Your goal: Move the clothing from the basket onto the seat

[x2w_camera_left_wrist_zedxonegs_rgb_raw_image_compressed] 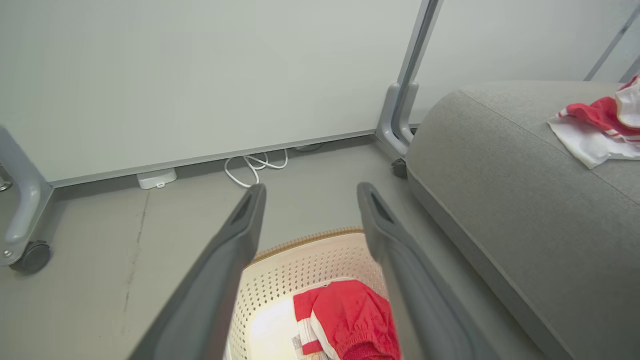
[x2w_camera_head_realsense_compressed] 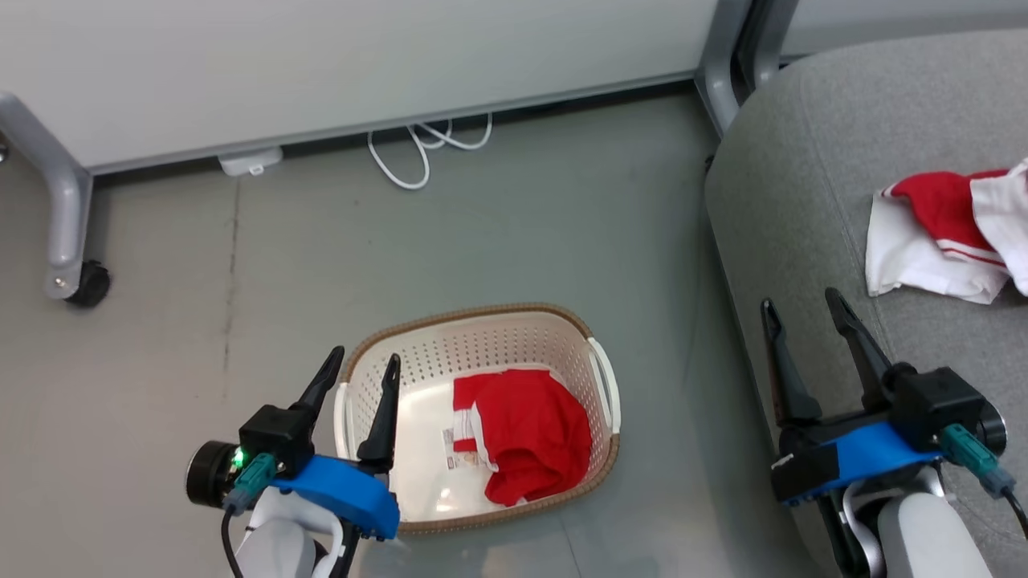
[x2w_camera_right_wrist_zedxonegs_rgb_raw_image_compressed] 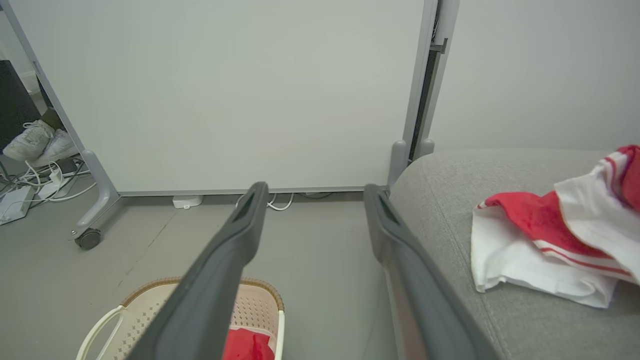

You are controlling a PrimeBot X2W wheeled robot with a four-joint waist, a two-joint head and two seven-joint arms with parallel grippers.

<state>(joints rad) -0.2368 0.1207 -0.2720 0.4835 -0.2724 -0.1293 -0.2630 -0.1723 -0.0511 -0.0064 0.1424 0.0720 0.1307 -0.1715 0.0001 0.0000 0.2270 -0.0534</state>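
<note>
— Looking from here, I'd say it's halfway through: one red-and-white garment (x2w_camera_head_realsense_compressed: 936,217) is already lying on the grey seat (x2w_camera_head_realsense_compressed: 803,160), and the other red garment (x2w_camera_head_realsense_compressed: 530,433) is sitting crumpled in the laundry basket (x2w_camera_head_realsense_compressed: 482,310) on the floor (x2w_camera_head_realsense_compressed: 241,281).

— Which arm is going for it?

— My guess is the left gripper (x2w_camera_head_realsense_compressed: 365,359). It's hanging over the basket's left end, fingers spread wide, gripping nothing.

— And the right gripper (x2w_camera_head_realsense_compressed: 803,303)?

— Hovering over the seat's front edge, jaws gaping too, empty, near the garment lying there but apart from it.

— What is the next move calling for?

— Dipping the left one into the basket and pinching a fold of that red cloth.
</note>
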